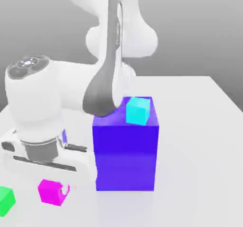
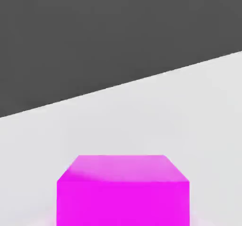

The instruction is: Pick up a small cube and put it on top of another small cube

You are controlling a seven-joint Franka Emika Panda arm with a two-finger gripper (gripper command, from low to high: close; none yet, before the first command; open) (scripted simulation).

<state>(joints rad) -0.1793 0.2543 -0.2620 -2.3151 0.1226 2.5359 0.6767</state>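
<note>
The small cube (image 1: 49, 193), bright magenta and glossy, is low over the white table at the exterior view's lower left. My gripper (image 1: 57, 187) comes down on it from the white hand (image 1: 42, 157) directly above, shut on its sides. In the hand view the same small cube (image 2: 123, 192) looms very close, with bare table and dark background behind it. A small cyan cube (image 1: 138, 111) rests on top of the big blue-violet block (image 1: 126, 155) to the exterior view's right of the hand.
A green cube (image 1: 5, 200) lies at the exterior view's left edge, close to the magenta one. The tall blue-violet block stands right beside the hand. The white table (image 1: 199, 164) stretches out towards the exterior view's right.
</note>
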